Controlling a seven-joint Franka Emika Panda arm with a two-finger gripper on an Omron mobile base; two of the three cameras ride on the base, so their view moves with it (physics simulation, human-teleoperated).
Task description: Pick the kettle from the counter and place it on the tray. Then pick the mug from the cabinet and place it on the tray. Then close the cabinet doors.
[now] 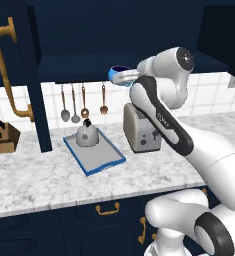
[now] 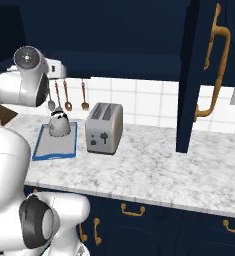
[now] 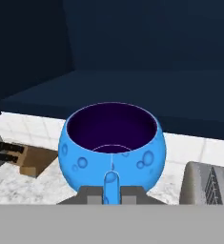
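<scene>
The bright blue mug [image 3: 112, 143] hangs in the air just in front of the navy cabinet shelf [image 3: 132, 95], above the counter [image 1: 49, 175]. My gripper [image 3: 111, 193] is shut on its little side handle, with the dark fingertips [image 3: 87, 194] on either side. From the left base view the mug [image 1: 120, 74] and gripper [image 1: 127, 77] are level with the shelf's front edge, above the toaster. The silver kettle [image 1: 86, 135] stands at the far end of the blue-rimmed tray [image 1: 103, 156]. Both cabinet doors [image 1: 16, 75] [image 2: 199, 75] stand open.
A boxy silver toaster [image 1: 141, 127] sits right of the tray, below and to the right of the mug. A wooden knife block [image 1: 3, 136] stands at the far left. Copper and steel utensils [image 1: 84, 102] hang on the tiled wall behind the tray.
</scene>
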